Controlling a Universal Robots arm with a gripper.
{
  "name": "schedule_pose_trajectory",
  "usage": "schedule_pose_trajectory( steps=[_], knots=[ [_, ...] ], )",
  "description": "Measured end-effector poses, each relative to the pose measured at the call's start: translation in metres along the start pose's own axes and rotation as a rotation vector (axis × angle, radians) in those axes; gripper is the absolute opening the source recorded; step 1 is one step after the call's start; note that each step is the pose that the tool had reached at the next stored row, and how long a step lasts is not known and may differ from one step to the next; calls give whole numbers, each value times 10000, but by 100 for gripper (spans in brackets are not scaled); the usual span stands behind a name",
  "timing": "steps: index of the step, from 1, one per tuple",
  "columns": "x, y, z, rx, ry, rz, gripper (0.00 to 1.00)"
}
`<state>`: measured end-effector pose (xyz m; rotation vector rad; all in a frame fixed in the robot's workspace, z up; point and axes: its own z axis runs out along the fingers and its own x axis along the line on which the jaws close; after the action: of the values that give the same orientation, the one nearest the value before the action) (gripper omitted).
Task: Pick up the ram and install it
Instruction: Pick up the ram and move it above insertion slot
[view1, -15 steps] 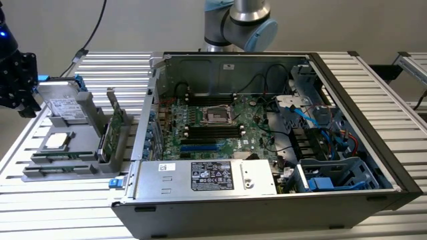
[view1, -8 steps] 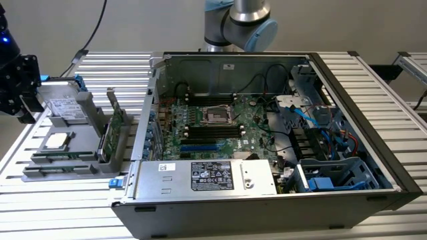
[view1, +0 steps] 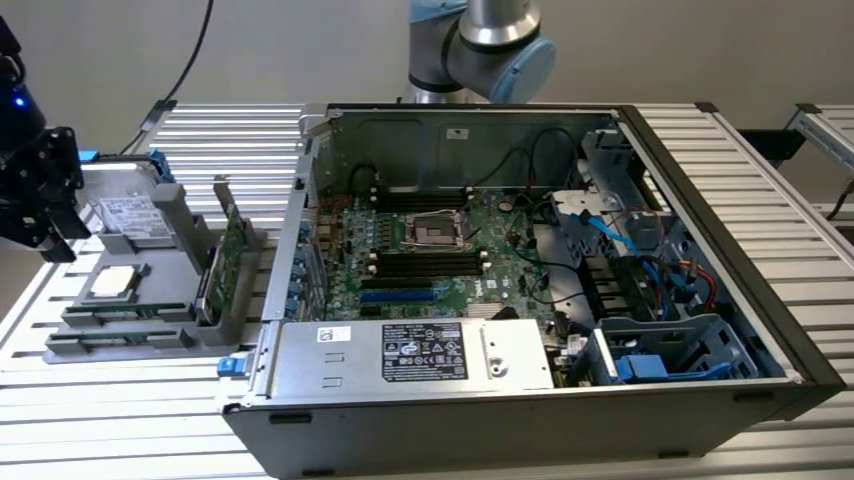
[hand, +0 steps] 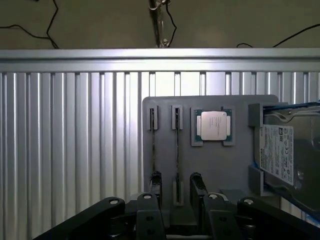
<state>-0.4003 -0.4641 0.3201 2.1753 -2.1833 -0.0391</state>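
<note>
Two ram sticks stand on edge in the slots of a grey tray (hand: 235, 165). One ram stick (hand: 177, 150) runs between my gripper's fingers, and the other ram stick (hand: 153, 150) lies just beside it. My gripper (hand: 176, 183) hangs above the tray, open, with a gap on each side of the stick and nothing held. In the exterior view the gripper (view1: 56, 240) is at the far left, over the tray's outer end, and the ram (view1: 127, 311) shows as thin green strips in the tray (view1: 147, 270).
On the tray lie a square silver processor (hand: 214, 125), a hard drive (hand: 285, 150) and a taller green card (view1: 238, 245) standing upright. The open computer case (view1: 747, 250) with its motherboard (view1: 427, 250) sits to the exterior view's right. The table is ribbed aluminium.
</note>
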Motion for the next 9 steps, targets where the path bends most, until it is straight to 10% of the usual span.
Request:
schedule_pose_trajectory(
  steps=[9],
  knots=[
    [94,-9,167,-102,-66,-604,36]
  ],
)
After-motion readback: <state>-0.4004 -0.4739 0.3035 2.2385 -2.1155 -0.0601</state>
